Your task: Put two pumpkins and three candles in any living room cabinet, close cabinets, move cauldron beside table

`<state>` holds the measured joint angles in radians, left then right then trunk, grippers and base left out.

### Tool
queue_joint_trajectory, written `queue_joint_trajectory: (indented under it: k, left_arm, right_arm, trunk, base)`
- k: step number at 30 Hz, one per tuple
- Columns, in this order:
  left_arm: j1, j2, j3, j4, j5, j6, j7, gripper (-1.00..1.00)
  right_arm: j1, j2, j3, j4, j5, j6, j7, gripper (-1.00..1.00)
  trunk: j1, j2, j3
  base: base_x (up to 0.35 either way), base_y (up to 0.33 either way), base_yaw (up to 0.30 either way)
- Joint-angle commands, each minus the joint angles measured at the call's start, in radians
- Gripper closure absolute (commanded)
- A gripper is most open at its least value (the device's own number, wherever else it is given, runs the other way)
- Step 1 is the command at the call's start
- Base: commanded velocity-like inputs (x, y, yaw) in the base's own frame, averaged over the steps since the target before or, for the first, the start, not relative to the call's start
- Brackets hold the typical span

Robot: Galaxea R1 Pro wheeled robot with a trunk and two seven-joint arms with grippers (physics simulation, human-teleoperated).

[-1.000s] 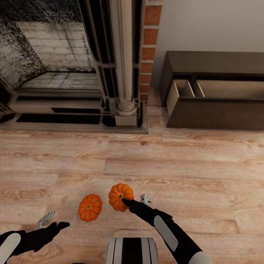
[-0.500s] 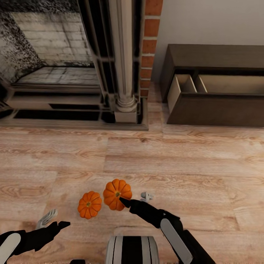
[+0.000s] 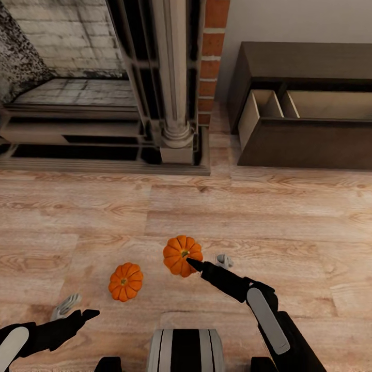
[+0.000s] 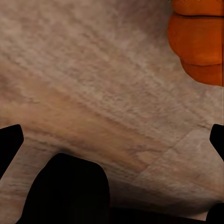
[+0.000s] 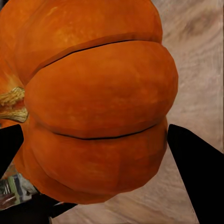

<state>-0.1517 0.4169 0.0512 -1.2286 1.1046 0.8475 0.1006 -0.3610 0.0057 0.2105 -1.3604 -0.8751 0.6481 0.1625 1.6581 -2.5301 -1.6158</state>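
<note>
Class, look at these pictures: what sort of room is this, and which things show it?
Probably a living room: a brick fireplace, a low dark wood cabinet with an open drawer, and a wood-plank floor.

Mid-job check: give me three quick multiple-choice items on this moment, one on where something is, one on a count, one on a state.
1. Where is the free pumpkin?
A. On the wood floor near the left gripper
B. In the drawer
C. Inside the fireplace

2. How many pumpkins are in the head view?
A. One
B. Two
C. Three

3. What state is the cabinet drawer in?
A. Shut
B. Pulled open
C. Removed

Answers:
1. A, it lies on the floor planks ahead of the left arm.
2. B, the free one plus the held pumpkin between the right gripper jaws.
3. B, its pale interior and divider are exposed.
</note>
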Motion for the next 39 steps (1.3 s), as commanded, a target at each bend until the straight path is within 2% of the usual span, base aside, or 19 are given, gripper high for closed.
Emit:
queue_joint_trajectory:
  k: [1, 2, 3, 5, 8, 9, 11, 14, 16, 18, 21, 25, 28, 33, 35, 37, 39]
  left_arm:
    - [0.000, 0.000, 0.000, -0.005, 0.000, 0.000, 0.000, -1.00]
    - [0.000, -0.001, 0.000, -0.009, 0.000, 0.001, -0.001, -1.00]
    - [0.000, -0.001, 0.000, -0.011, 0.000, 0.001, -0.001, -1.00]
    - [0.000, -0.001, 0.001, -0.014, 0.001, 0.002, -0.003, -1.00]
    - [0.000, 0.000, 0.002, -0.015, 0.001, 0.003, -0.022, -1.00]
    - [0.000, 0.001, 0.003, -0.015, 0.000, 0.003, -0.040, -1.00]
    - [0.000, 0.018, 0.005, -0.014, 0.000, 0.005, -0.114, -1.00]
    - [0.000, 0.065, 0.012, 0.002, 0.001, 0.003, -0.221, -1.00]
    - [0.000, 0.105, 0.045, 0.007, 0.004, 0.003, -0.276, -1.00]
    - [0.000, 0.132, 0.090, 0.009, 0.005, 0.004, -0.325, -1.00]
    - [0.000, 0.150, 0.156, 0.012, 0.002, 0.002, -0.397, -1.00]
    - [0.000, 0.153, 0.178, 0.037, 0.001, -0.021, -0.418, -1.00]
    - [0.000, 0.153, 0.182, 0.064, 0.000, -0.056, -0.437, -1.00]
    - [0.000, 0.149, 0.182, 0.080, -0.001, -0.073, -0.481, -1.00]
    - [0.000, 0.147, 0.178, 0.083, -0.001, -0.107, -0.490, -1.00]
    - [0.000, 0.143, 0.152, 0.085, -0.004, -0.171, -0.495, -1.00]
    - [0.000, 0.141, 0.103, 0.085, -0.006, -0.215, -0.501, -1.00]
  right_arm:
    - [0.000, 0.000, -0.017, -0.002, -0.017, 0.006, -0.001, 1.00]
    - [-0.002, 0.001, -0.039, -0.004, -0.044, 0.011, -0.001, 1.00]
    - [-0.002, 0.000, -0.045, -0.005, -0.055, 0.012, -0.002, 1.00]
    - [-0.003, -0.002, -0.063, -0.016, -0.111, 0.017, -0.003, 1.00]
    - [-0.003, -0.006, -0.070, -0.020, -0.138, 0.023, -0.004, 1.00]
    - [-0.003, -0.009, -0.071, -0.021, -0.143, 0.025, -0.003, 1.00]
    - [-0.002, -0.010, -0.073, -0.021, -0.150, 0.028, -0.002, 1.00]
    - [-0.002, -0.005, -0.072, -0.019, -0.153, 0.029, -0.002, 1.00]
    - [0.000, -0.004, -0.069, -0.021, -0.153, 0.030, 0.000, 1.00]
    - [0.000, -0.004, -0.067, -0.022, -0.153, 0.029, 0.001, 1.00]
    - [0.001, -0.004, -0.067, -0.024, -0.152, 0.028, 0.005, 1.00]
    - [0.002, -0.003, -0.065, -0.025, -0.152, 0.026, 0.005, 1.00]
    - [0.002, -0.002, -0.063, -0.025, -0.150, 0.023, 0.005, 1.00]
    - [0.002, -0.001, -0.060, -0.024, -0.146, 0.021, 0.005, 1.00]
    - [0.002, 0.000, -0.060, -0.024, -0.145, 0.021, 0.005, 1.00]
    - [0.003, -0.001, -0.060, -0.025, -0.145, 0.021, 0.006, 1.00]
    - [0.005, -0.002, -0.060, -0.028, -0.147, 0.025, 0.008, 1.00]
  trunk:
    - [0.000, 0.000, -0.004]
    - [0.001, 0.000, -0.008]
    - [0.001, -0.001, -0.012]
    - [0.002, -0.001, -0.019]
    - [0.004, -0.002, -0.031]
    - [0.004, -0.002, -0.035]
    - [0.005, -0.003, -0.043]
    - [0.006, -0.003, -0.054]
    - [0.007, -0.004, -0.062]
    - [0.008, -0.004, -0.070]
    - [0.009, -0.005, -0.081]
    - [0.011, -0.006, -0.097]
    - [0.013, -0.007, -0.108]
    - [0.015, -0.008, -0.128]
    - [0.016, -0.008, -0.135]
    - [0.016, -0.008, -0.135]
    - [0.016, -0.008, -0.135]
  base:
    - [0.000, 0.000, 0.000]
    - [0.000, 0.000, 0.000]
    - [0.000, 0.000, 0.000]
    - [0.000, 0.000, 0.000]
    - [0.000, 0.000, 0.000]
    - [0.000, 0.000, 0.000]
    - [0.000, 0.000, 0.000]
    - [0.000, 0.000, 0.000]
    - [0.000, 0.000, 0.000]
    - [0.000, 0.000, 0.000]
    - [0.000, 0.000, 0.000]
    - [0.000, 0.000, 0.000]
    - [0.000, 0.000, 0.000]
    - [0.000, 0.000, 0.000]
    - [0.000, 0.000, 0.000]
    - [0.000, 0.000, 0.000]
    - [0.000, 0.000, 0.000]
